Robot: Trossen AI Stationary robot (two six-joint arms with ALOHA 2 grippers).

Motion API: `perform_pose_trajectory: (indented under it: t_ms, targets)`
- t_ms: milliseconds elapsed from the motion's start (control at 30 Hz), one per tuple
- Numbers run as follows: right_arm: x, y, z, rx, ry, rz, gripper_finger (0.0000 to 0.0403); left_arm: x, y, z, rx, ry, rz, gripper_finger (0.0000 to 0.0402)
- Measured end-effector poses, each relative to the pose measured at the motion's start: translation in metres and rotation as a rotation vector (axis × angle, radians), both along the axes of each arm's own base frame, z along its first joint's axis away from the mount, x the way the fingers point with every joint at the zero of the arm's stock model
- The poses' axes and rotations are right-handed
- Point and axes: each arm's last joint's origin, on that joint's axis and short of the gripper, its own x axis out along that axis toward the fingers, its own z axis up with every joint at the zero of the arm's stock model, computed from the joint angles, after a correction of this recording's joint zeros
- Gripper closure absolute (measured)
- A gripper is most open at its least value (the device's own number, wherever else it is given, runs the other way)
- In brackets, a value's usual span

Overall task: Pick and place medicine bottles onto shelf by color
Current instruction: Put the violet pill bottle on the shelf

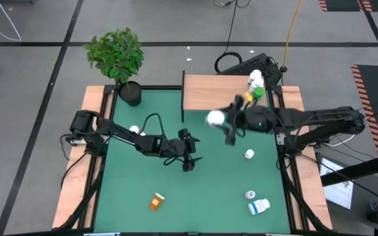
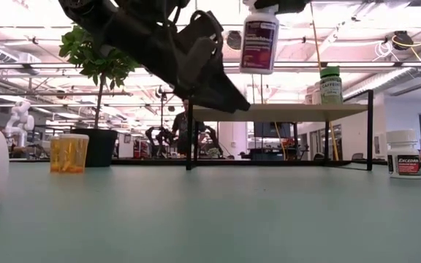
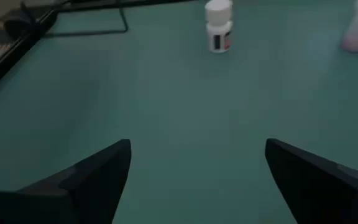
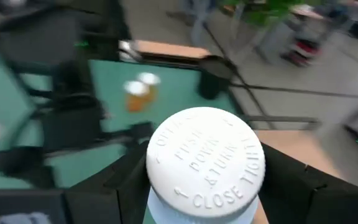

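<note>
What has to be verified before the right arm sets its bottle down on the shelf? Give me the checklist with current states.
1. Grip: right claw is shut on the purple-labelled bottle, just under its cap: ok.
2. Height: the bottle hangs above the shelf, not touching it: ok.
3. Position: whether the bottle is fully over the board or still at its front edge: cannot tell.
4. Free spot: the board's left part is bare; the green bottle stands near the right end: ok.
5. Left claw: open, empty, over the table, away from the shelf: ok.
</note>
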Motion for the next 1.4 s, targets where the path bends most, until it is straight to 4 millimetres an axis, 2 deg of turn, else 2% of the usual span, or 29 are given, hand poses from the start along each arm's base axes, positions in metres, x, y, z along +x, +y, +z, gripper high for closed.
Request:
perform_pose_trajectory:
  t_ms: [100,233,333,433,567,967,1200,1400]
  targets:
    - [-0.006,-0.026,0.018,-0.066,0.042,-0.093,0.0174,-0.001,0.004,-0.003,-0.002,0.029,0.019,0.0028]
    - [-0.021,-0.072,0.037,-0.125,0.023,-0.268,0.0174,0.001,0.004,-0.009,-0.006,0.034,0.022,0.0028]
    - [-0.038,-0.11,0.037,-0.123,0.051,-0.404,0.0174,0.002,0.004,-0.015,-0.006,0.044,0.021,0.0028]
    - [-0.058,-0.143,0.034,-0.014,0.036,-0.457,0.0174,0.002,0.003,-0.016,-0.007,0.052,0.019,0.0028]
    - [-0.074,-0.173,0.024,0.133,0.029,-0.453,0.0174,0.002,0.003,-0.016,-0.012,0.05,0.019,0.0028]
    - [-0.077,-0.213,-0.003,0.233,0.105,-0.487,0.0173,0.002,0.001,-0.016,-0.013,0.051,0.014,0.0027]
    - [-0.077,-0.218,-0.006,0.262,0.09,-0.456,0.0169,0.002,0.0,-0.016,-0.013,0.054,0.009,0.0027]
    - [-0.078,-0.217,-0.007,0.269,0.101,-0.463,0.0139,0.002,0.0,-0.016,-0.01,0.054,0.007,0.0027]
